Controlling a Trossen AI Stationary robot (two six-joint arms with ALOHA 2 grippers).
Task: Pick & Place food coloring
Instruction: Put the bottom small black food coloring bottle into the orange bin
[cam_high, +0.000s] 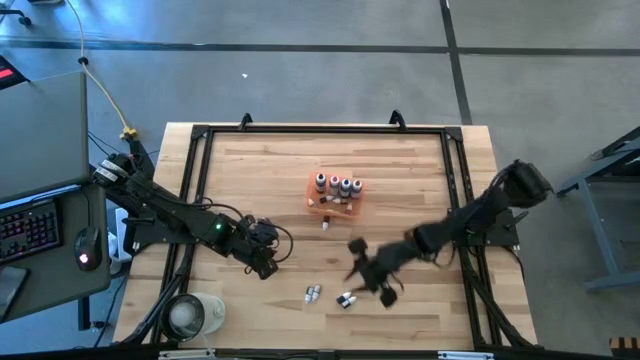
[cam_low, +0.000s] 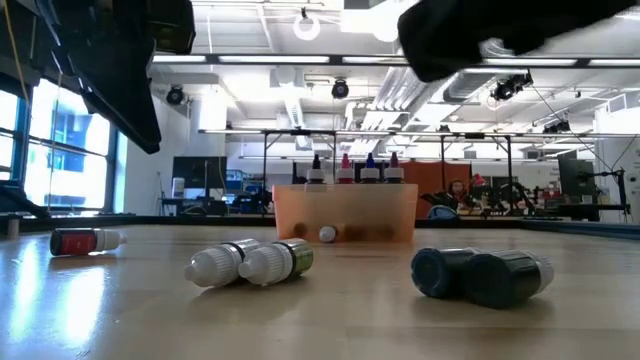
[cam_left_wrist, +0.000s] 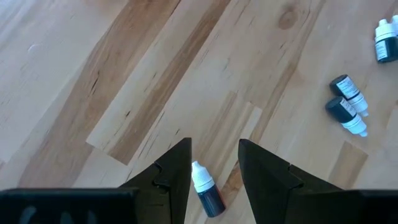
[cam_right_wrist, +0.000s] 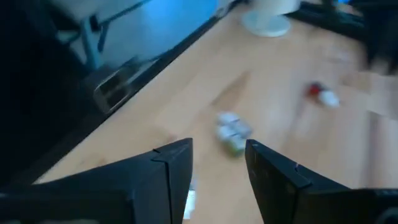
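Left gripper (cam_left_wrist: 214, 171): my fingers spread, empty, above a red bottle (cam_left_wrist: 207, 190) lying toward the tabletop's left edge. Right gripper (cam_right_wrist: 217, 165): parted, empty, near the front edge. Orange tray (cam_high: 333, 203) (four bottles upright) mid-table; two pairs (cam_high: 313, 293) (cam_high: 347, 299) lying near the front edge.

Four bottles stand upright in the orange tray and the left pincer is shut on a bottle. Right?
Not quite. The left pincer is open above a red bottle lying on the table, as the left wrist view shows. The four bottles do stand in the orange tray.
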